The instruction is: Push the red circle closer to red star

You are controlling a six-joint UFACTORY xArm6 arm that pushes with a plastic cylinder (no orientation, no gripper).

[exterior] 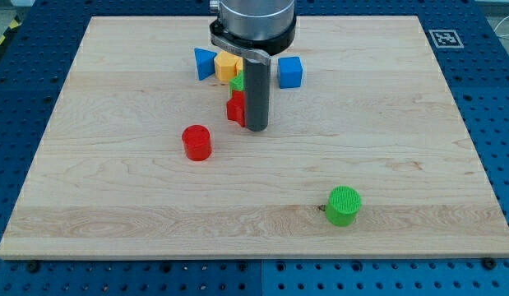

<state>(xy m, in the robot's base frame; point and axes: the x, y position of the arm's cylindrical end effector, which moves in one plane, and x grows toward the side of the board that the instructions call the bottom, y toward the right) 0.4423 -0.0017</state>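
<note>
The red circle (196,141) stands on the wooden board, left of centre. The red star (235,108) is up and to its right, partly hidden behind my rod. My tip (256,127) touches the board right beside the red star's right side, to the right of and slightly above the red circle. A gap of bare wood lies between the red circle and the red star.
A blue triangle-like block (205,63), a yellow block (229,65), a green block (237,82) partly hidden by the rod, and a blue cube (289,71) cluster near the view's top. A green circle (344,205) sits at lower right. The board (90,205) ends on all sides.
</note>
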